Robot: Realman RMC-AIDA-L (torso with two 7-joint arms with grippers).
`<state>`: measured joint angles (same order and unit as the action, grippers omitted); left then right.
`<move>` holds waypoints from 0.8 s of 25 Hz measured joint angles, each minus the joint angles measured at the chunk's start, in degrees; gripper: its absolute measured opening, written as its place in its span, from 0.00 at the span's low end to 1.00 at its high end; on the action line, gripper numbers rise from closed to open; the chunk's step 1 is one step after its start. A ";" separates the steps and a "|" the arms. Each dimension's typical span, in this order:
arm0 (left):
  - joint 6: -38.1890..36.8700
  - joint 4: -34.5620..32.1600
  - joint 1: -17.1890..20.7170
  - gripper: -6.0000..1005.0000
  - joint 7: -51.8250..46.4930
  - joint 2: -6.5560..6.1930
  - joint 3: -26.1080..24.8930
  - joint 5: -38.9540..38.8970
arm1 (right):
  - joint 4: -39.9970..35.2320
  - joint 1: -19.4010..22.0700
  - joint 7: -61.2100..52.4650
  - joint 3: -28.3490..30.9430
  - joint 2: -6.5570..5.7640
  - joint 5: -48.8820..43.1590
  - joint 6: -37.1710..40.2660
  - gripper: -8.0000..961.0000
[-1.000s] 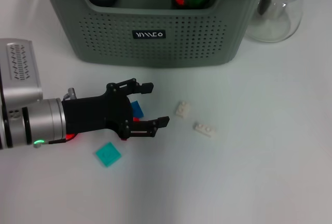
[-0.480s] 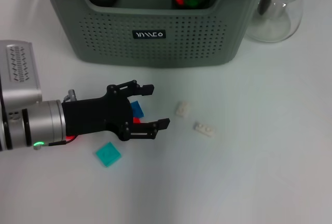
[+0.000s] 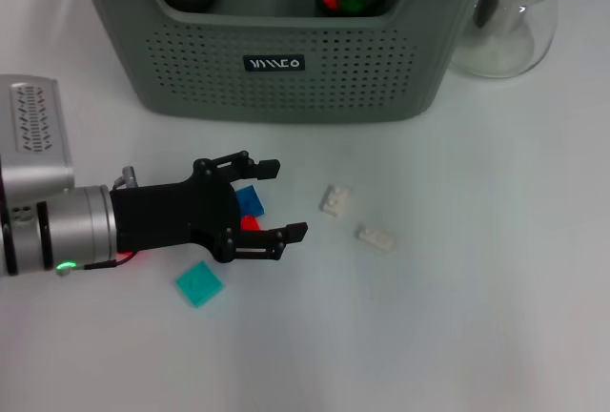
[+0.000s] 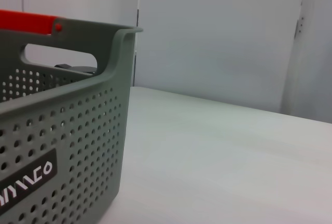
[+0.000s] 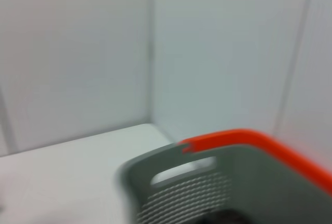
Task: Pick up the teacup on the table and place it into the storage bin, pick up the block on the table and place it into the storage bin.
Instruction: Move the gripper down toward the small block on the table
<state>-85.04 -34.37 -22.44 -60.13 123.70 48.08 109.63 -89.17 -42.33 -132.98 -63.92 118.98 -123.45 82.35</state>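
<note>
Blocks lie at the centre of the head view: a blue block (image 3: 250, 200) and a red block (image 3: 250, 224) sit between the spread fingers of the left gripper (image 3: 276, 198), below the bin (image 3: 286, 73). To grasp well, I think the gripper should lower, centre on one block only, and then close. The blue block lies flat, slightly turned, with no clear long axis; the right gripper is not visible.

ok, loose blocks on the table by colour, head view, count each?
Blue block: 1
Red blocks: 2, partly hidden under the open left gripper
Teal block: 1
White blocks: 2
Total: 6
</note>
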 joint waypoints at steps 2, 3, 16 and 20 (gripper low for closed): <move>-0.41 -0.02 0.01 0.88 0.03 -0.27 0.00 0.21 | -2.28 1.94 0.29 1.56 -0.83 3.04 5.91 0.70; -0.60 -0.14 0.02 0.88 0.04 -0.46 0.00 0.55 | -2.82 2.43 0.46 2.49 -1.37 3.98 9.26 0.70; -1.32 -4.67 0.50 0.88 -0.40 -0.99 -1.37 4.59 | 10.53 -2.43 0.02 -4.96 1.02 -12.66 23.70 0.69; -1.38 -4.80 0.49 0.88 -0.42 -1.05 -1.57 4.43 | 21.65 -7.19 -3.86 -12.38 1.31 -15.20 16.85 0.68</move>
<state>-86.42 -39.16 -21.95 -60.55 122.64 46.51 114.06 -67.51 -49.52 -136.84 -76.30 120.29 -138.66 99.20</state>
